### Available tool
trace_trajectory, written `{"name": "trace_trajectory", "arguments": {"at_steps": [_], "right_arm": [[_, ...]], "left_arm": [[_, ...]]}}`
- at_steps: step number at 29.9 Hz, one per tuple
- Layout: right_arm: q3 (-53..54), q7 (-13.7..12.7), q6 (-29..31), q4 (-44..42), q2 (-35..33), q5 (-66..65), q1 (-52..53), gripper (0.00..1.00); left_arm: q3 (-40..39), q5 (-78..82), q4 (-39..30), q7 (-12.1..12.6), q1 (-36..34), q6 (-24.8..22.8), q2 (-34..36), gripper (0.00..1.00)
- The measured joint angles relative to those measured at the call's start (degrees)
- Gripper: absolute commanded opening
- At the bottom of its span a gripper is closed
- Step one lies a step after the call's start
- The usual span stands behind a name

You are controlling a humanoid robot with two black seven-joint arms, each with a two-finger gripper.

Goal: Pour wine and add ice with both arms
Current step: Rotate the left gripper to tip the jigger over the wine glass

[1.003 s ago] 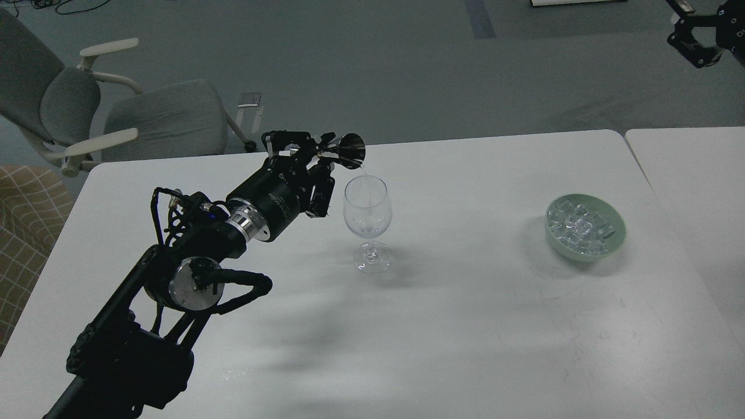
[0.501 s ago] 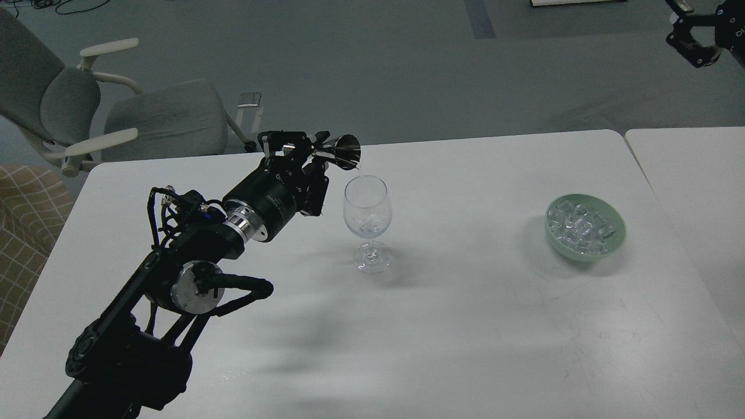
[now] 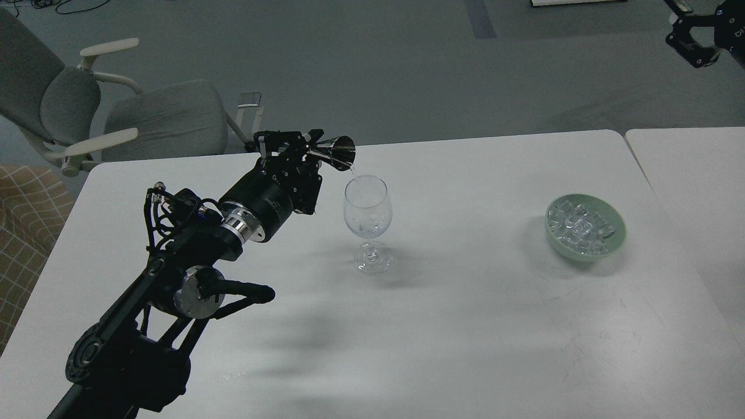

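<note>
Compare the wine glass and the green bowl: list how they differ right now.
The wine glass is clear, tall and stemmed; the green bowl is opaque, low and wide. The glass holds only a little liquid, while the bowl is heaped with ice. The left gripper tips a metal jigger over the glass; nothing is near the bowl. Both stand upright on the white table.

Dim, cool light – soft blurred shadows on the table [image 3: 465, 326] – sharp focus

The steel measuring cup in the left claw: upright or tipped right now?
Tipped. The measuring cup lies nearly sideways in the left claw, its mouth facing right and just above the wine glass rim.
</note>
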Motion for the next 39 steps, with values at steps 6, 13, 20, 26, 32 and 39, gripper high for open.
{"name": "trace_trajectory", "arguments": {"at_steps": [6, 13, 20, 26, 32, 39], "right_arm": [[0.0, 0.0, 0.0, 0.0, 0.0, 0.0, -0.1, 1.0], [0.0, 0.0, 0.0, 0.0, 0.0, 0.0, -0.1, 1.0], [0.0, 0.0, 0.0, 0.1, 0.0, 0.0, -0.1, 1.0], [0.0, 0.0, 0.0, 0.1, 0.0, 0.0, -0.1, 1.0], [0.0, 0.0, 0.0, 0.1, 0.0, 0.0, -0.1, 1.0], [0.0, 0.0, 0.0, 0.1, 0.0, 0.0, -0.1, 1.0]], "left_arm": [[1.7, 3.5, 0.0, -1.2, 0.0, 0.0, 0.1, 0.0], [2.3, 6.2, 0.0, -1.8, 0.0, 0.0, 0.1, 0.0], [2.3, 9.0, 0.0, -2.7, 0.0, 0.0, 0.1, 0.0], [2.3, 10.3, 0.1, -3.2, 0.1, 0.1, 0.4, 0.0], [2.3, 14.5, 0.1, -3.3, 0.0, 0.1, 0.3, 0.0], [2.3, 20.1, 0.0, -4.4, -0.1, 0.1, 0.4, 0.0]]}}
